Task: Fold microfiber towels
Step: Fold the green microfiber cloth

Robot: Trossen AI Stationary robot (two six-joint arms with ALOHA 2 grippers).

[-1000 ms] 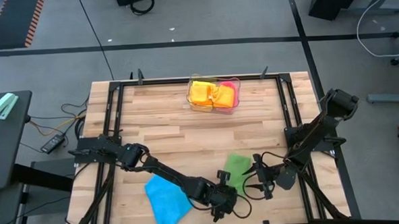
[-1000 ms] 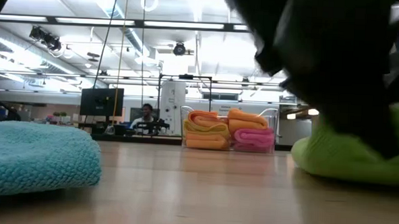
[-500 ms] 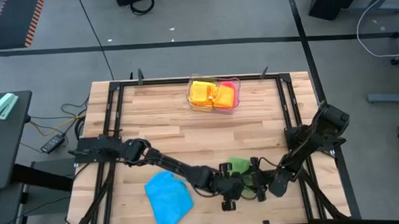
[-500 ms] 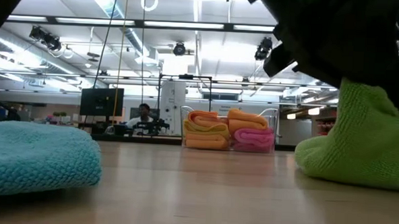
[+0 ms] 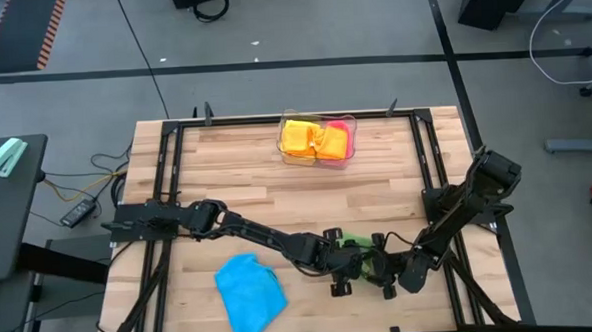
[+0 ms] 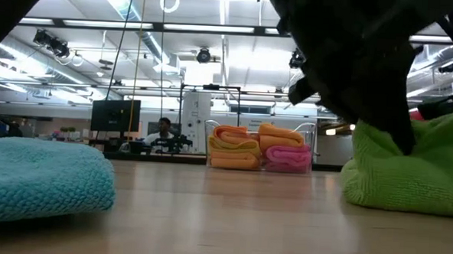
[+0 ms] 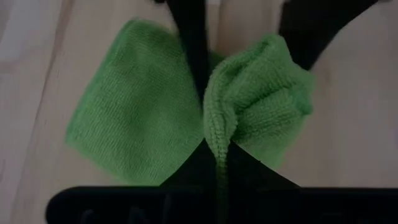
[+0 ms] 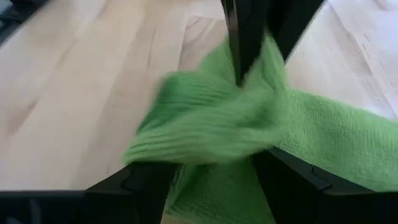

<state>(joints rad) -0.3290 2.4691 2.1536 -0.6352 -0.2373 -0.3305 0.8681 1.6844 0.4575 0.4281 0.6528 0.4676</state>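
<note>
- left pincer [image 5: 343,276] clamped tight on an edge of the soft green microfiber towel [image 5: 354,246], near the front of the wooden slatted worktop [image 5: 237,189], right of centre.
- right pincer [image 5: 381,273] just beside it, fingers spread around a bunched wad of the same towel; doesn't look like a grip, but the wrist view is blurred, so not certain.
- risk: both pincers crowd one small patch, so fingers could collide or the right one tug the cloth out of the left's hold.
- risk: the towel is bunched, not flat; laid down like this, the fold would likely come out lumpy or skewed.
- count: one green towel in hand, one blue microfiber towel [image 5: 250,294] lying loose to the left at the front edge.
- clear plastic tray [image 5: 318,158] at the back: roughly three orange/yellow folded towels plus one pink.
</note>
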